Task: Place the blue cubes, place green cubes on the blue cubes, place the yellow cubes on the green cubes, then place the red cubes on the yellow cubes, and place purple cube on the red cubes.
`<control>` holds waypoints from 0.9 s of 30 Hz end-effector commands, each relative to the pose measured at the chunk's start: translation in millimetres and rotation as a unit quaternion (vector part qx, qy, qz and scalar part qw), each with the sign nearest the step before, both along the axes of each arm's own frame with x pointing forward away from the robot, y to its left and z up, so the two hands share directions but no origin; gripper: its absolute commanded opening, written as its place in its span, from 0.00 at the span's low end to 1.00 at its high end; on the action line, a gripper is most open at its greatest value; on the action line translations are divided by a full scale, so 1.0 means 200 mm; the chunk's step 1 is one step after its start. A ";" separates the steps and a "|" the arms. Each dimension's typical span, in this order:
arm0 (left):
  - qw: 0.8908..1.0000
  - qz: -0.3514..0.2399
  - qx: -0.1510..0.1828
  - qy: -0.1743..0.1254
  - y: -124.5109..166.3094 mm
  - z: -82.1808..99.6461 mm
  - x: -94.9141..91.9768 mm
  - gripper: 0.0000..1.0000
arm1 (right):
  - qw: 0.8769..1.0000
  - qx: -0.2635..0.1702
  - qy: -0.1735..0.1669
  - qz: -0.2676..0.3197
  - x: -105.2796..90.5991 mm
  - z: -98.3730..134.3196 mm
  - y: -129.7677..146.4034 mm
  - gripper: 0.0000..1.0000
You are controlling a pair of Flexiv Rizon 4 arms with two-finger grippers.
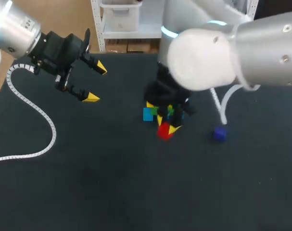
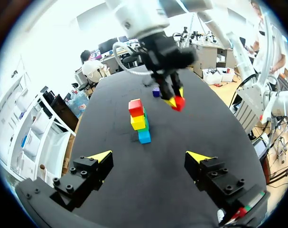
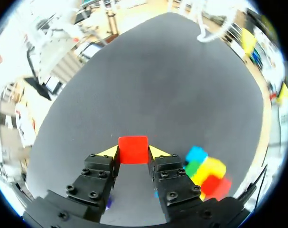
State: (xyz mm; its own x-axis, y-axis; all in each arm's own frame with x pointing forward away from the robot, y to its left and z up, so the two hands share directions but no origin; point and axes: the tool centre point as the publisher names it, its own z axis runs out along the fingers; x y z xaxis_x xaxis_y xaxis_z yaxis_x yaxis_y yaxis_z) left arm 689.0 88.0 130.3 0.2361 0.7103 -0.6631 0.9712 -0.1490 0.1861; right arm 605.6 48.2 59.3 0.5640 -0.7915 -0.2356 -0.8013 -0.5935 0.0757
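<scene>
A stack of blue, green, yellow and red cubes stands mid-table, the red one on top. In the head view my right gripper hides most of it; the blue base and a bit of green show. That gripper is shut on a second red cube, just beside the stack and well above the table. A purple cube lies alone to the right, also seen behind the right gripper. My left gripper hangs open and empty at the back left.
A white coiled cable trails from my left arm across the table's left side. The black tabletop stretches bare toward the front. My right arm's big white joint looms over the middle back.
</scene>
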 end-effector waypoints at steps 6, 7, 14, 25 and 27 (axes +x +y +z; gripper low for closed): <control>1.000 -0.001 -0.002 -0.002 0.00 0.00 0.00 1.00 | 0.970 0.073 -0.062 -0.222 0.04 0.10 -0.20 0.00; 1.000 -0.001 -0.002 -0.002 0.00 0.00 0.00 1.00 | 0.966 0.079 -0.064 -0.239 0.05 0.11 -0.22 0.00; 1.000 -0.001 -0.002 -0.002 0.00 0.00 0.00 1.00 | 0.944 0.100 -0.049 -0.309 0.17 0.14 -0.28 0.00; 1.000 -0.001 -0.002 -0.002 0.00 0.00 0.00 1.00 | 0.930 0.121 -0.019 -0.348 0.34 0.20 -0.30 0.00; 1.000 -0.001 -0.002 -0.002 0.00 0.00 0.00 1.00 | 0.932 0.117 -0.016 -0.344 0.37 0.21 -0.29 0.00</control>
State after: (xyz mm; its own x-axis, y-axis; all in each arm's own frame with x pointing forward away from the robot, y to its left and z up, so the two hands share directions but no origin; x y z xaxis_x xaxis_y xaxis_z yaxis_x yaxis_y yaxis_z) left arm 689.0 88.0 130.4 0.2361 0.7104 -0.6631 0.9712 -0.1490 0.1861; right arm 669.1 -13.8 98.5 -0.0509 -0.8939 -0.4454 -0.9949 0.0841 -0.0552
